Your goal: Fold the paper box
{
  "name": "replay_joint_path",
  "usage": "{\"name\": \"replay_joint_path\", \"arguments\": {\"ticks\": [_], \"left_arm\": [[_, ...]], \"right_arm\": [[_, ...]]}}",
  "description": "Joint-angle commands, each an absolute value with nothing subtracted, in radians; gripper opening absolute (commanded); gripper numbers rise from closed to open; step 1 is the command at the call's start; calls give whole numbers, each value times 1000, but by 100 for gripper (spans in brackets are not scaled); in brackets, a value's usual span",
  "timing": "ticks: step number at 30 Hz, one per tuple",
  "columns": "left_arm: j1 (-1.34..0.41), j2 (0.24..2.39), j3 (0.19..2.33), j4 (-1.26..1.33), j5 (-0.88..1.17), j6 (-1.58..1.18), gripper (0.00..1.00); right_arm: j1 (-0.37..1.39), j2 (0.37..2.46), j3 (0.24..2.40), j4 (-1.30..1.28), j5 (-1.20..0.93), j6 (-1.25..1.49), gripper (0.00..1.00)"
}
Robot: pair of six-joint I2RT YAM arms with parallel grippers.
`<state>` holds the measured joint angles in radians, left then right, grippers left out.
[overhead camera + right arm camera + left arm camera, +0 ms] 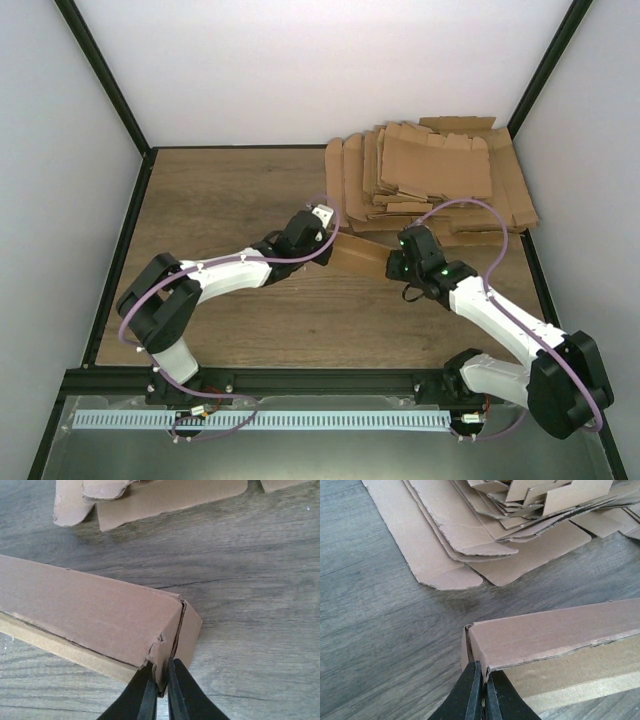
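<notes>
Paper box (pixel 360 256) has its long axis left-right across the bench (pixel 230 200), right end slightly nearer. Left tool (pixel 482 680) is clenched on the left end. Right tool (pixel 160 677) pinches the right end.

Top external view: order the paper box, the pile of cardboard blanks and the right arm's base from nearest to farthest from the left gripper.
1. paper box: pinched at its left end by the left gripper, so in contact.
2. pile of cardboard blanks: just beyond, toward the far right corner.
3. right arm's base: at the near edge, on the right.
</notes>
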<state>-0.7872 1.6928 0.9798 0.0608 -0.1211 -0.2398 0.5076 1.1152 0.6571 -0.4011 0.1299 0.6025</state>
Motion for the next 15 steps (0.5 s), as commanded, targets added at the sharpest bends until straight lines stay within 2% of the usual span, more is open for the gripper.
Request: {"name": "replay_joint_path", "arguments": {"ticks": [1, 3, 11, 15], "left_arm": [[-813, 1691, 986, 5, -74, -237, 4], [-814, 1688, 988, 3, -78, -236, 4], [-814, 1685, 1008, -13, -83, -232, 8], [-814, 1680, 1022, -26, -93, -229, 14]], "right_arm": [[525, 1100, 693, -493, 120, 595, 13], [525, 1102, 698, -496, 122, 588, 21], [525, 1079, 718, -512, 148, 578, 28], [524, 1042, 740, -519, 165, 533, 33]]}}
